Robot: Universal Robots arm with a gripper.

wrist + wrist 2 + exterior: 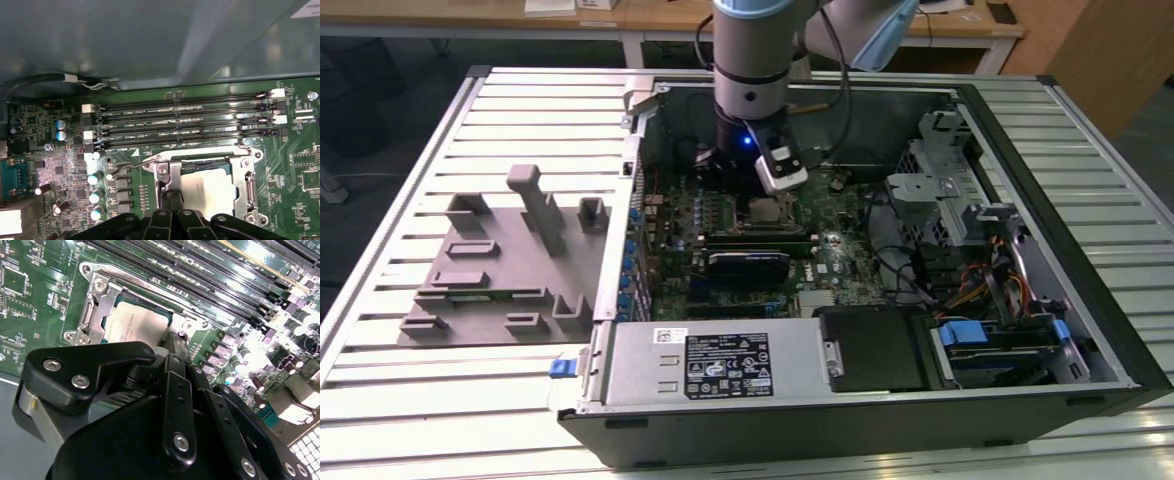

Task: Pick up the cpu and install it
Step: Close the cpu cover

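Exterior, bench (pixel 400 150): slatted; an open computer case (pixel 1101 330) is laid flat on it.
Exterior, tray (pixel 480 300): grey, with upright blocks, set beside the case on the exterior view's left.
Exterior, arm (pixel 750 60): pointed straight down into the far half of the case.
Exterior, tool (pixel 754 188): held just above the motherboard (pixel 843 255).
Exterior, cpu (pixel 766 210): seen as a small pale square on the board, directly under the tool.
Exterior, power supply (pixel 720 365): mounted along the near wall of the case.
Second wrist, cpu (pixel 137 325): seated flat, silvery top up, bordered by the metal socket frame (pixel 95 305).
Second wrist, fingers (pixel 172 347): placed at the cpu's edge, with black linkages in the foreground.
Second wrist, memory slots (pixel 200 275): laid alongside the socket frame.
First wrist, cpu (pixel 207 187): seated inside the socket frame (pixel 247 185).
First wrist, tool (pixel 170 192): clenched, fingers (pixel 165 197) drawn together, nothing seen between them; tips just beside the cpu's edge, contact cannot be told.
First wrist, lever (pixel 125 167): thin wire, angled out from a frame corner.
First wrist, memory slots (pixel 185 125): parallel rows between the frame and the case wall.
First wrist, cable (pixel 45 80): black, laid along that wall.
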